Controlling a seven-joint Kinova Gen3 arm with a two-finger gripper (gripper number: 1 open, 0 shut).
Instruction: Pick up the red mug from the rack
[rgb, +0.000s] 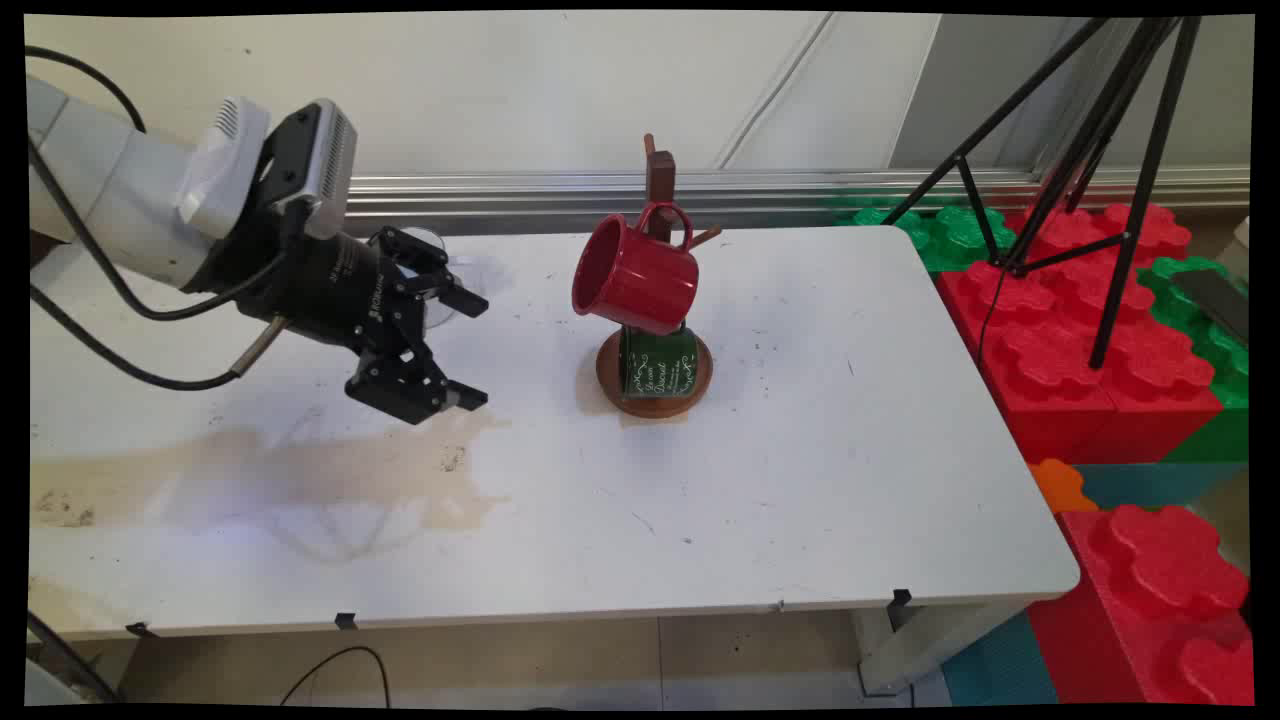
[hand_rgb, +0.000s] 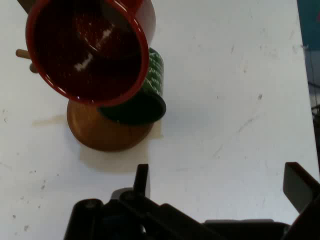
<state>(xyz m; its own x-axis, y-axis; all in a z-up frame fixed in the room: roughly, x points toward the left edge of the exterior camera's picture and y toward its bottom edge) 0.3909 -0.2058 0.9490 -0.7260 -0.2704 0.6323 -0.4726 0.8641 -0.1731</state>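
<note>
Gripper (rgb: 478, 350) empty, jaws spread wide, hovering above the white table (rgb: 850, 480) at about 9 o'clock from the wooden mug tree (rgb: 658, 180), well apart from it. Red mug (rgb: 634, 279) hangs tilted on a peg, mouth toward the gripper, nothing visible inside. Green lettered mug (rgb: 657, 365) sits below it over the round base (rgb: 700, 385); its inside is partly visible.
</note>
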